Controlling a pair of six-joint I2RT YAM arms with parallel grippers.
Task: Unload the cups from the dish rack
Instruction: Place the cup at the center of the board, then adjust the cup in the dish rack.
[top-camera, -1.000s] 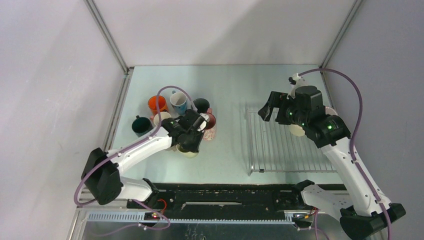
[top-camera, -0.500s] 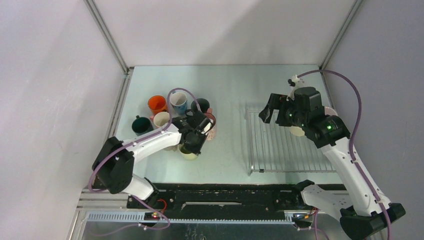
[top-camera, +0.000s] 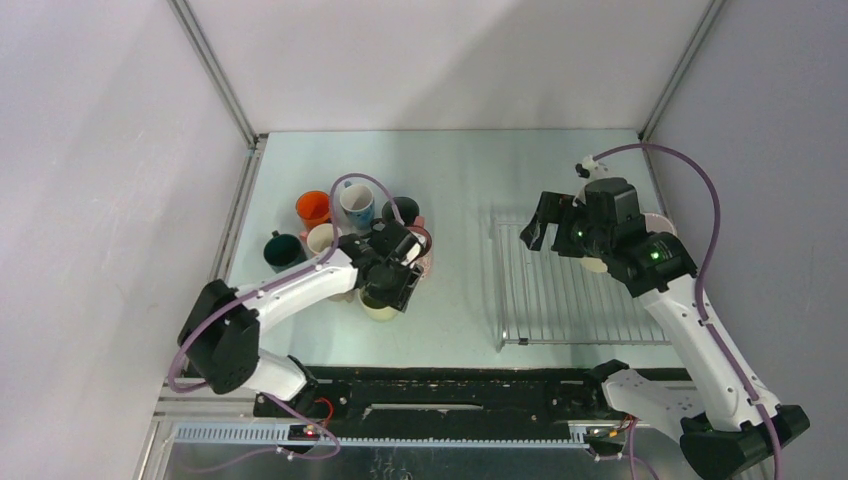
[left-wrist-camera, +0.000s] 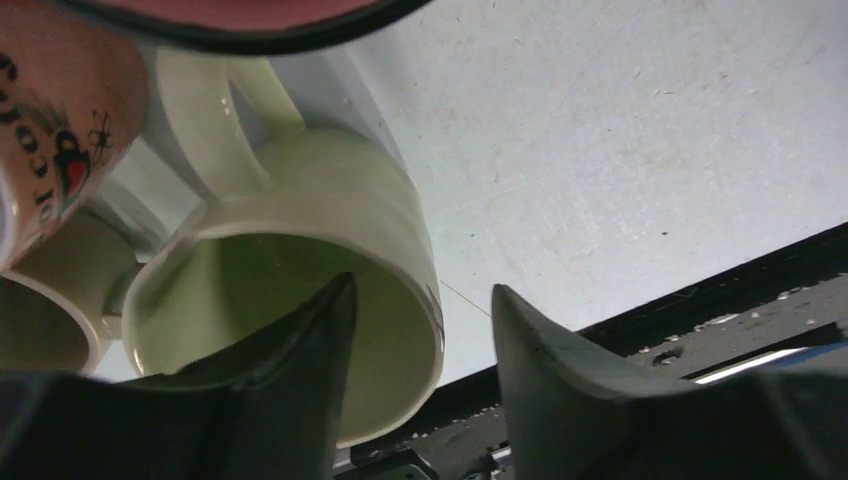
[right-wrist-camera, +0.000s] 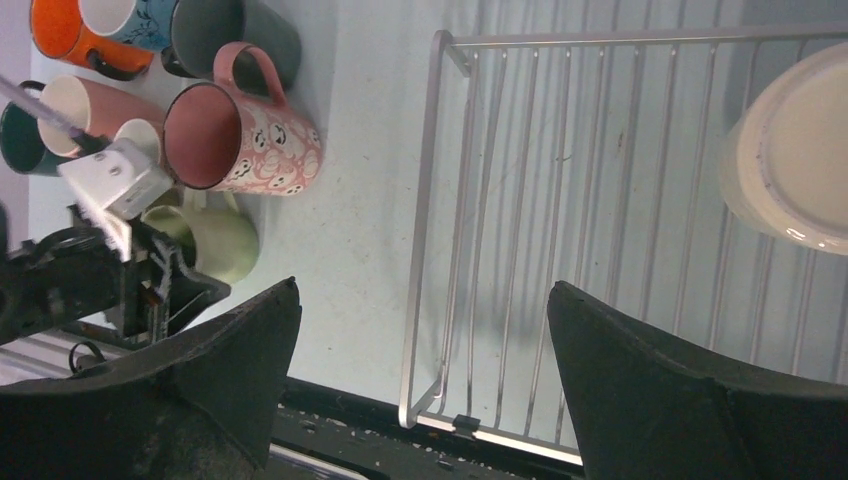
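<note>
Likely stiff, slick and chippable, the cream mug (right-wrist-camera: 800, 150) on the rack (top-camera: 560, 300) wants a rim pinch; left claw (left-wrist-camera: 422, 290) and right claw (right-wrist-camera: 422, 295) both spread.

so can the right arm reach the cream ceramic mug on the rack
Probably yes: the open right pincer hangs over the silvery wire rack beside the cream ceramic mug, nothing between.

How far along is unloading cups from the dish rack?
Done: most cups stand clustered on the table. In hand: the left gripper, open, straddles the rim of the pale green cup. Left: two cups in the dish rack, by the open right gripper.
</note>
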